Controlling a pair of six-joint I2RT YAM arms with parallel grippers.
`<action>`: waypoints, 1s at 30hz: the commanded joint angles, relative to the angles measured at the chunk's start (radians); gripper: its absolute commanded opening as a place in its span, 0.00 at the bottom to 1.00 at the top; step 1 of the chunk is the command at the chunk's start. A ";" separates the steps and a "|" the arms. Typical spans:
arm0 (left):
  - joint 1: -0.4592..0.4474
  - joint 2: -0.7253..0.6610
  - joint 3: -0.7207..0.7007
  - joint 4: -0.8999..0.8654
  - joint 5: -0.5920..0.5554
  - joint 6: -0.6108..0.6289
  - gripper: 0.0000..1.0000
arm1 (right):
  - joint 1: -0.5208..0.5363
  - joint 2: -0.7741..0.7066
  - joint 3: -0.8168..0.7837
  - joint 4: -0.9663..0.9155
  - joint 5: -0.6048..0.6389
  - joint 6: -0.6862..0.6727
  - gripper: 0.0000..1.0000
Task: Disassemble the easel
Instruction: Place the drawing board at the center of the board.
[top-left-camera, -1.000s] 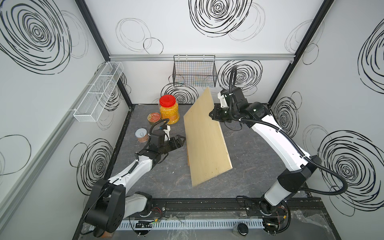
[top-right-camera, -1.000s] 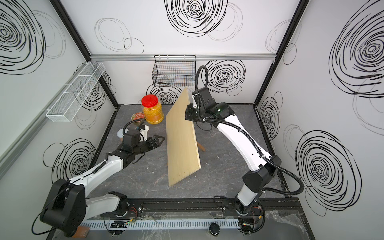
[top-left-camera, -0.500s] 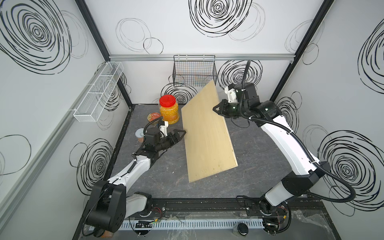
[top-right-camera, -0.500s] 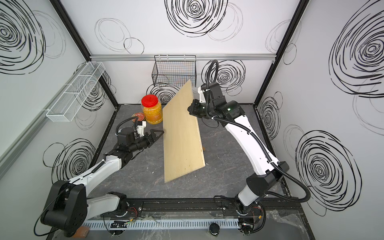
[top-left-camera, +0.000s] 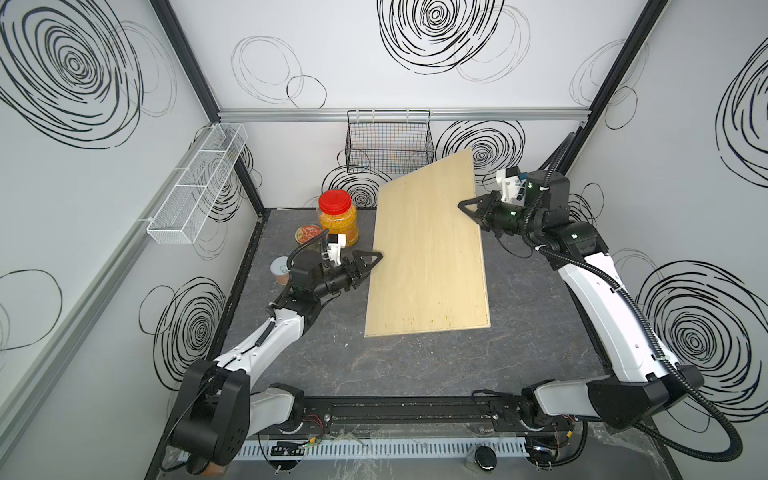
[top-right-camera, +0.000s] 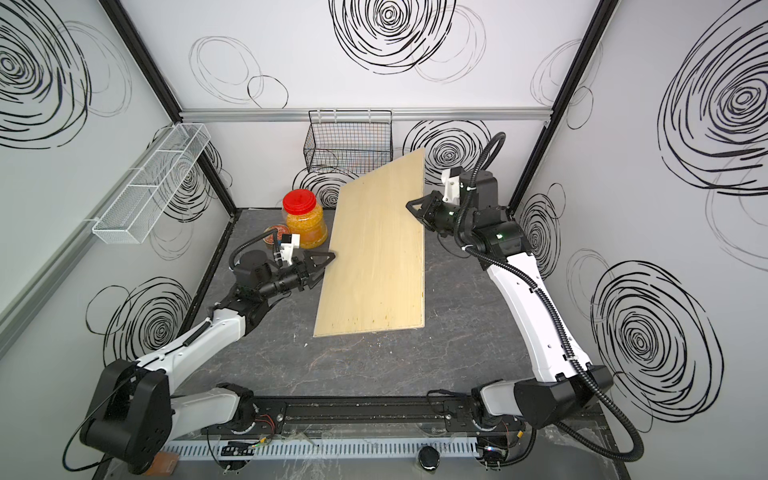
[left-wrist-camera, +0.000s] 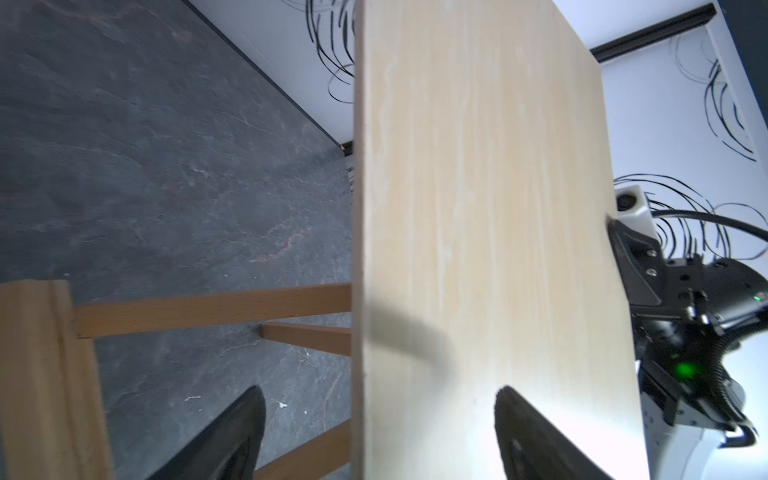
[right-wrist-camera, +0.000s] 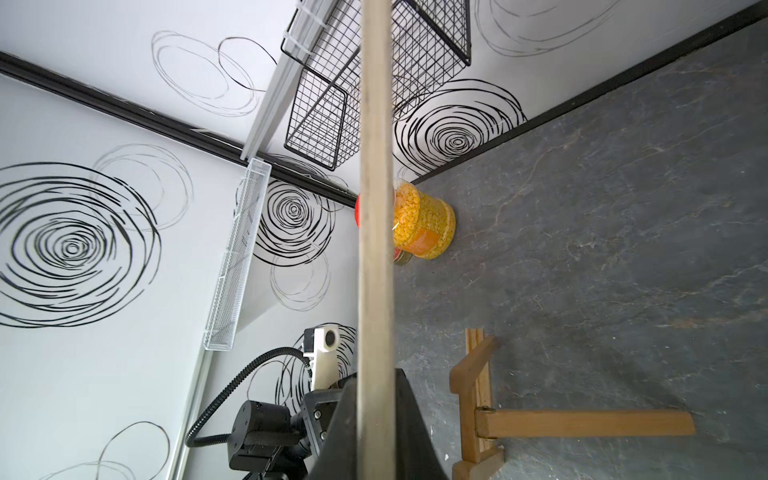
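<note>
The easel (right-wrist-camera: 582, 423) sits under the board (top-left-camera: 428, 257) that the right gripper (top-left-camera: 467, 206) clamps, nearer the left gripper (left-wrist-camera: 380, 392), spread wide and empty.

In the left wrist view the legs of the small honey-brown wooden easel (left-wrist-camera: 208, 309) vanish behind the edge of the large pale plywood board (left-wrist-camera: 478, 208), and the picture's edge crops its ledge strip (left-wrist-camera: 37, 374). In both top views the board covers the easel completely. In the right wrist view it hides most of the red lid on the clear jar of yellow kernels (right-wrist-camera: 428, 224).
</note>
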 joint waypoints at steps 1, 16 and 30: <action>-0.020 -0.005 0.061 0.044 0.045 -0.050 0.89 | -0.028 -0.068 0.028 0.262 -0.129 0.131 0.00; -0.046 -0.062 0.110 0.167 0.064 -0.205 0.43 | -0.202 -0.106 -0.129 0.328 -0.338 0.212 0.00; -0.100 -0.081 0.158 0.149 -0.051 -0.243 0.09 | -0.222 -0.150 -0.201 0.403 -0.397 0.295 0.36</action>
